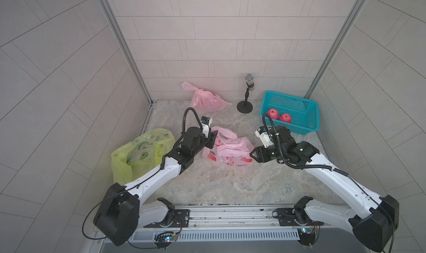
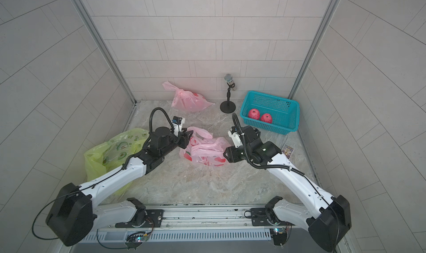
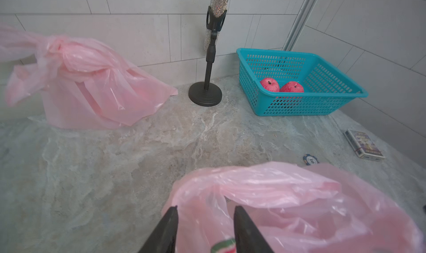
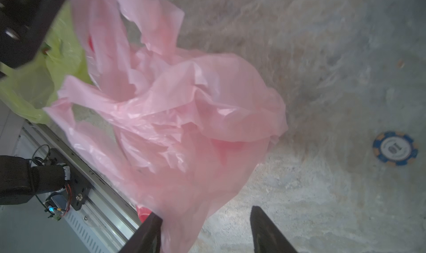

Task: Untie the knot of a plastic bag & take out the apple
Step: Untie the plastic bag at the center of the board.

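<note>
The pink plastic bag (image 1: 228, 151) is seen lying crumpled on the marble table (image 1: 230, 185) at the centre of both top views, between the two grippers. The left gripper (image 3: 205, 209) is held with its jaws apart, bag film lying between them. The right gripper (image 4: 206, 213) is likewise parted, with film against one finger. An apple (image 1: 273, 113) and a second apple (image 1: 285, 118) are seen in the teal basket (image 1: 288, 96), right of centre. Whether another is inside the bag cannot be told.
</note>
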`<state>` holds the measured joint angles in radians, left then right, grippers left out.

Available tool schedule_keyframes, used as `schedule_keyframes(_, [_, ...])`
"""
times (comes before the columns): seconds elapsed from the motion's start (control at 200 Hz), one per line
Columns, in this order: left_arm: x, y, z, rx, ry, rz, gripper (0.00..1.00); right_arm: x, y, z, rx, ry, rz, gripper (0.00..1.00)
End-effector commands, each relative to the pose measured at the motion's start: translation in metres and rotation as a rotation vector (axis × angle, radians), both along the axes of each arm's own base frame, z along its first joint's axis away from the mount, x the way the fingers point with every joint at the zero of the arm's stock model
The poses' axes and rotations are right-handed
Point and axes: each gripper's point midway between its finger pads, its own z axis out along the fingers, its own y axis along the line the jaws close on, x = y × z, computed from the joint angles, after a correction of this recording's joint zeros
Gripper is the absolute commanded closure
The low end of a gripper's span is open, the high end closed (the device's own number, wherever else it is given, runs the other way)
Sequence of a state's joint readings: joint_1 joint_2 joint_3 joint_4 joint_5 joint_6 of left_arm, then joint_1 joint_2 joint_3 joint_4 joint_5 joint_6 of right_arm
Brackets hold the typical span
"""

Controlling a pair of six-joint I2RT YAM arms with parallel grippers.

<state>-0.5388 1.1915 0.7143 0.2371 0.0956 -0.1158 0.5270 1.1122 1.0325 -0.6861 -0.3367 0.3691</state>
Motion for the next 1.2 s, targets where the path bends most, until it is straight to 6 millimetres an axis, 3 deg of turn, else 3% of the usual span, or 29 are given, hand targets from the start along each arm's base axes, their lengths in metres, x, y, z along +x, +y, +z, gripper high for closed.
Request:
schedule_keyframes(0.0, [-0.008,0.004,0.024,-0.044,0.002,0.004,0.41,0.007,0.003,0.011,-0.026,-0.02,0.046,0.34])
schedule_keyframes(0.225, [-0.028,0.013,0.02,-0.085,0.11,0.024,0.38,0.061,0.022,0.04,-0.012,-0.128,0.042,0.32])
schedule_keyframes(0.375, [-0.039,0.013,0.003,-0.122,0.216,0.037,0.4,0.105,0.013,0.035,0.005,-0.125,-0.03,0.32])
schedule_keyframes(0.485, [-0.044,0.012,-0.005,-0.132,0.237,0.046,0.41,0.12,0.017,0.033,0.064,-0.111,-0.017,0.34])
schedule_keyframes(0.645, [-0.041,0.002,-0.013,-0.155,0.283,0.035,0.39,0.094,0.058,0.0,0.075,0.021,0.181,0.35])
schedule_keyframes(0.811, [-0.045,-0.015,-0.028,-0.197,0.366,-0.009,0.36,0.058,0.087,-0.016,0.054,0.079,0.322,0.33])
schedule_keyframes(0.981, [-0.051,-0.022,-0.044,-0.245,0.426,-0.03,0.34,0.032,0.096,-0.04,0.0,0.12,0.37,0.28])
schedule_keyframes(1.106, [-0.053,-0.03,-0.05,-0.285,0.46,-0.056,0.34,0.026,0.094,-0.059,-0.051,0.141,0.348,0.25])
schedule_keyframes(1.196, [-0.058,-0.037,-0.066,-0.296,0.511,-0.084,0.34,0.026,0.091,-0.069,-0.088,0.138,0.327,0.24])
